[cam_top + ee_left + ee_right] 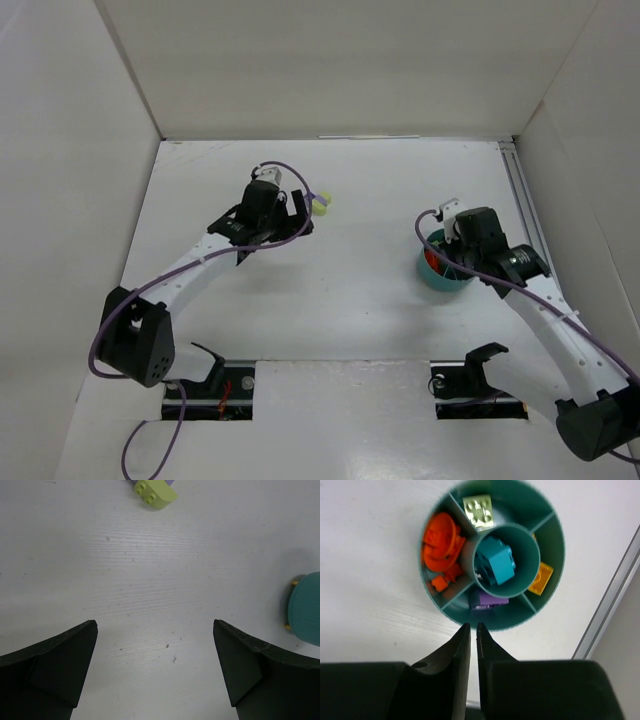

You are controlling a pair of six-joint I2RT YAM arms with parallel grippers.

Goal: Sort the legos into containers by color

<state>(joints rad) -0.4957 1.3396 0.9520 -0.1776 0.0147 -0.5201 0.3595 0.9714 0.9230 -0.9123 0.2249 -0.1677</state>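
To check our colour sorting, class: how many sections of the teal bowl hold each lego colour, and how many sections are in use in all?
orange-red legos: 1 section
pale green lego: 1 section
yellow lego: 1 section
purple lego: 1 section
teal lego: 1 section, the central cup
Total: 5 sections of the bowl in use

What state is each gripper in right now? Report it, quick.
Left gripper: open, holding nothing, green brick ahead.
Right gripper: shut, holding nothing, at the bowl.
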